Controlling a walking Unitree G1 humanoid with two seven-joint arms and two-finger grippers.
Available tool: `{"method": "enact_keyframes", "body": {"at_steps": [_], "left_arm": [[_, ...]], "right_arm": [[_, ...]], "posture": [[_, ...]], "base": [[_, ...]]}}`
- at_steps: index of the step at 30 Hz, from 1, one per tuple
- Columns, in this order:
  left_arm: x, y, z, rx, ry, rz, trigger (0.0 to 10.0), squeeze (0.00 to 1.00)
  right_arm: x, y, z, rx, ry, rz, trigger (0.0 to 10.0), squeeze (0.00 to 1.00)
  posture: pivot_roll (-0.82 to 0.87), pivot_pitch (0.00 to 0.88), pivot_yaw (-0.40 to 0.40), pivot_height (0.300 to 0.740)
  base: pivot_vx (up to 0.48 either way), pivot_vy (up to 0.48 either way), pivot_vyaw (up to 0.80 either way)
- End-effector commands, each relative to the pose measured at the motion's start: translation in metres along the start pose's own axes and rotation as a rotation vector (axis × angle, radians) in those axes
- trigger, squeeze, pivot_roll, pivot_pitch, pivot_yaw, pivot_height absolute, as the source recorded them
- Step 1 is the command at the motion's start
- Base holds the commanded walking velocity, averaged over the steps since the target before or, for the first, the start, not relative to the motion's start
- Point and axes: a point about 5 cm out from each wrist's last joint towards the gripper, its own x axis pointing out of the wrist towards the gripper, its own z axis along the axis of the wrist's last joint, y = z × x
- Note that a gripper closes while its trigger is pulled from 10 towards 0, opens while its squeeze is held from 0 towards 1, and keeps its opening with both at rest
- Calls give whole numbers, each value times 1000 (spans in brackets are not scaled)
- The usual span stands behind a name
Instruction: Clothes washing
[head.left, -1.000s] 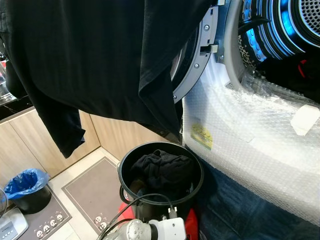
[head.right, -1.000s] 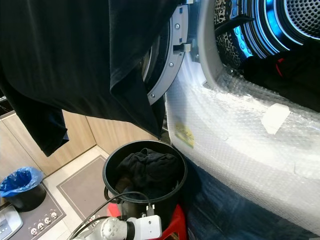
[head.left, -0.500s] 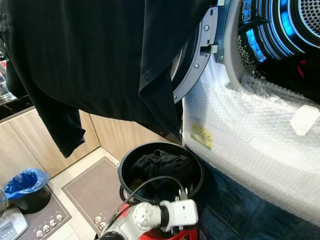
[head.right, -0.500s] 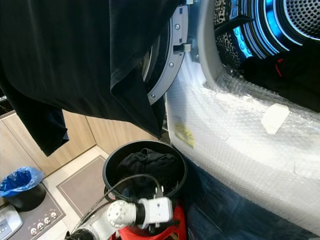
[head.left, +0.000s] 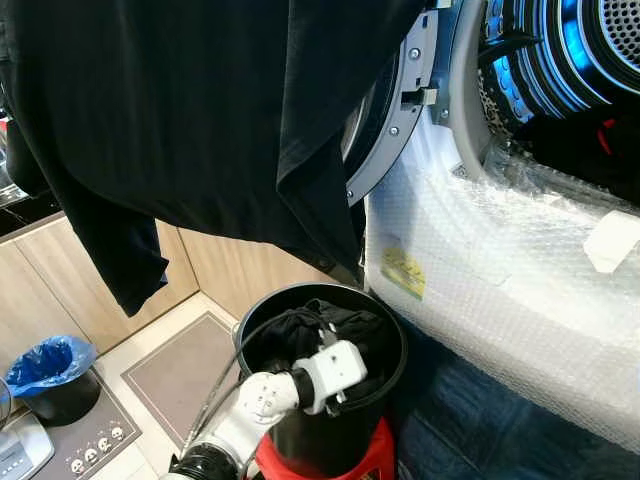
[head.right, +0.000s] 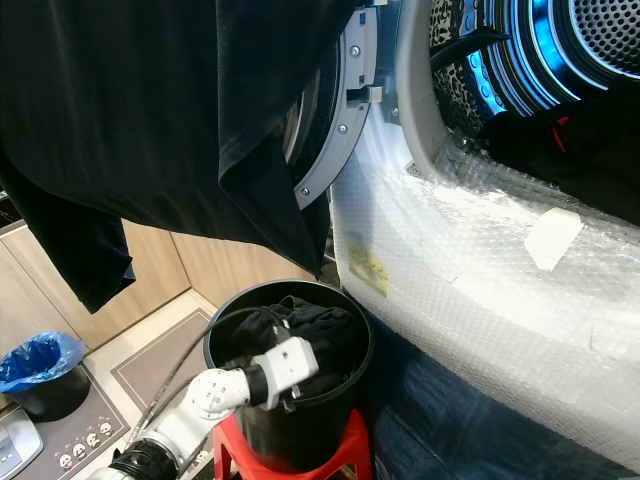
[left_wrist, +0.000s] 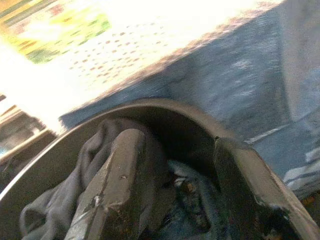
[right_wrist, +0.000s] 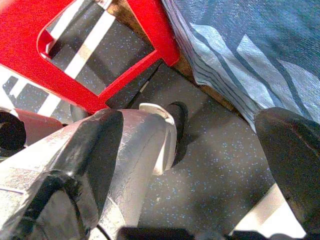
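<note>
The washing machine (head.left: 500, 260), its front wrapped in bubble wrap, stands with its round door (head.left: 395, 110) swung open and the drum (head.left: 570, 50) lit blue inside, where dark laundry with a red trace lies at the bottom. A large black garment (head.left: 200, 120) hangs to the left of the machine's opening, covering most of the door and reaching down nearly to the bucket. Below the machine's front a blue cloth (head.left: 480, 420) drapes downward.

Just left of the machine's lower front stands a black bucket (head.left: 385, 395) on a red stool (head.right: 340, 455), and in it lies a heap of dark clothes (head.left: 350, 325) (the load to be washed). The left gripper (left_wrist: 175, 185) reaches into the bucket from the side away from the machine; in the left wrist view its two black fingers (left_wrist: 115, 180) stand apart, both held above the dark clothes, with nothing clamped between them.

The right gripper (right_wrist: 200, 150) hangs low near the floor beside the stool's red legs, its fingers spread wide and empty.

Farther left of the machine, by the wooden cabinets (head.left: 50, 290), sits a small bin with a blue bag (head.left: 45, 365).
</note>
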Motion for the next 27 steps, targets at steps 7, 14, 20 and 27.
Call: {"method": "enact_keyframes", "body": {"at_steps": [7, 14, 20, 27], "left_arm": [[-10, 21, 0, -30, 0, 121, 10000, 0], [-16, 37, -3, -91, 2, 232, 10000, 0], [-23, 46, -8, -96, 22, 309, 10000, 0], [-33, 57, -18, -119, 65, 422, 10000, 0]], "right_arm": [[1, 15, -12, 12, 47, 45, 10000, 0], [1, 13, -11, 15, 45, 36, 10000, 0], [1, 12, -13, 32, 50, 28, 10000, 0], [0, 12, -15, 42, 57, 26, 10000, 0]], "posture": [[-155, 0, 63, 740], [-170, 0, 66, 740], [-171, 0, 68, 740], [-167, 0, 66, 740]], "base": [[0, 0, 0], [0, 0, 0], [0, 0, 0], [0, 0, 0]]}}
